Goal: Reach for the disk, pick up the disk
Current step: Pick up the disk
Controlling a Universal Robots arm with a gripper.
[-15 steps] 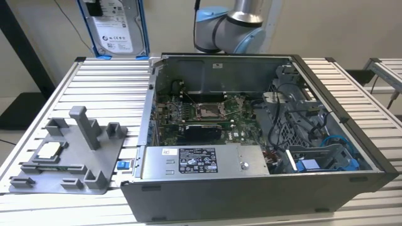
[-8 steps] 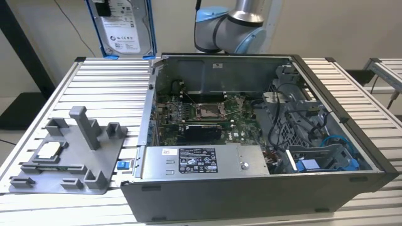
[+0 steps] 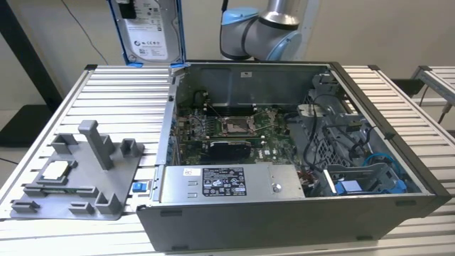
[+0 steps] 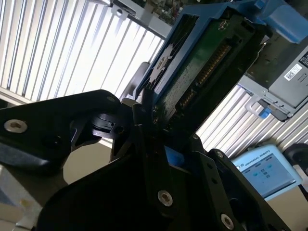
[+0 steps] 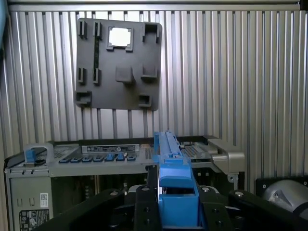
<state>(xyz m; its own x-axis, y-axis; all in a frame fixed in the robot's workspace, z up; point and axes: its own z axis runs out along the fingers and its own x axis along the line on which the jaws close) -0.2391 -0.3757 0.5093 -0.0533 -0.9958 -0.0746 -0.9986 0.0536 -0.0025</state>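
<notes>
We judge the pick-up done: our hand [image 5: 175,192] pinches the disk [image 3: 151,31] by its blue bracket, held well above the counter [image 3: 106,98] and the open computer case [image 3: 284,226].

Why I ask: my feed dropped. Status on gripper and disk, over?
Gripper shut on disk. Disk upright, high above table, outside computer case. Nothing against it.

Upper end of disk [image 3: 150,33] off-frame.
</notes>
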